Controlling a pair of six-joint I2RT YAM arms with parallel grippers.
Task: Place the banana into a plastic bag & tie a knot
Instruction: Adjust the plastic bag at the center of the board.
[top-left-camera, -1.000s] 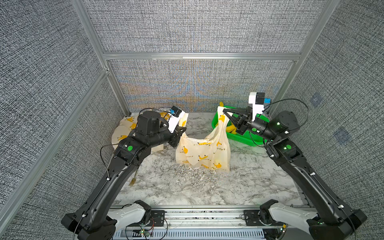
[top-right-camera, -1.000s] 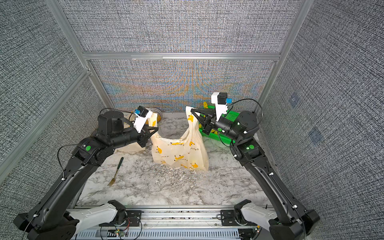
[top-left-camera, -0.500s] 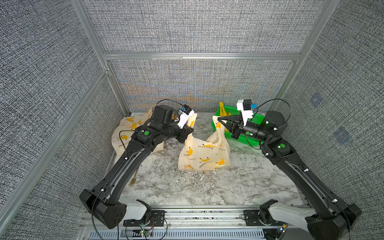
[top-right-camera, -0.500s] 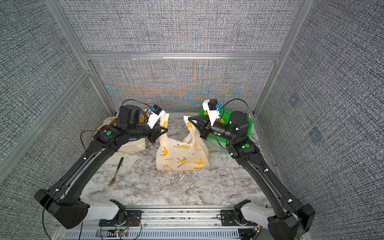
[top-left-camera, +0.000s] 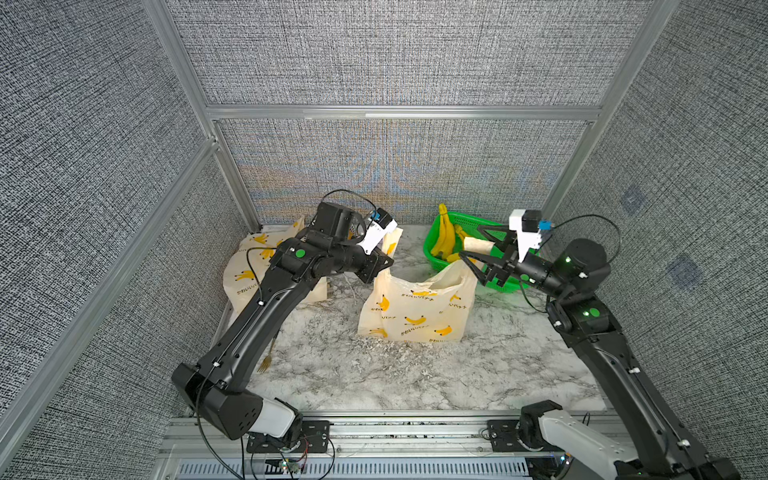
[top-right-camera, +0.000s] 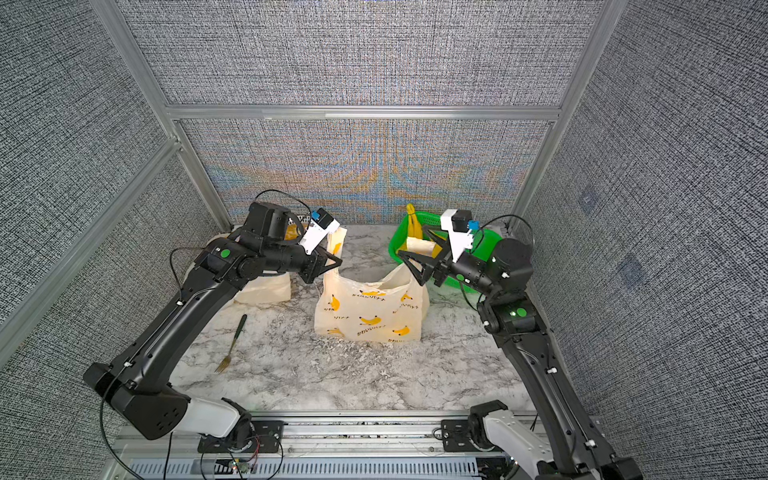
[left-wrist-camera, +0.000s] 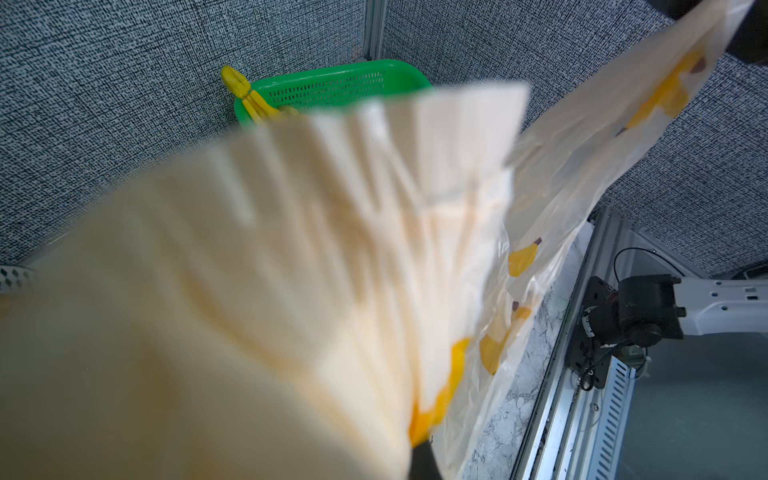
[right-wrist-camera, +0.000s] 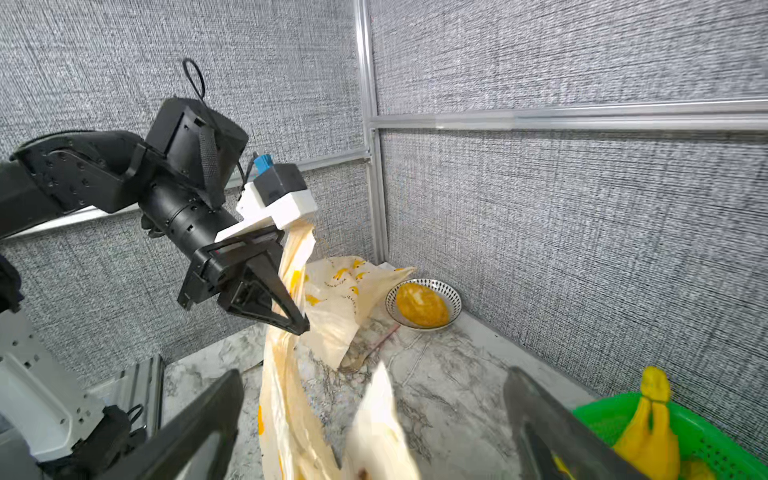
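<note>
Right wrist view: yellow bananas (right-wrist-camera: 650, 436) lie in the green mesh basket (right-wrist-camera: 706, 436) — fetching one should go best if the cream banana-print plastic bag (top-left-camera: 415, 311) is kept taut-mouthed. Left gripper (right-wrist-camera: 300, 326) is clamped on one handle (right-wrist-camera: 297, 253); right gripper (top-left-camera: 470, 242) gapes wide, holding nothing — the other handle hangs loose beside it.
</note>
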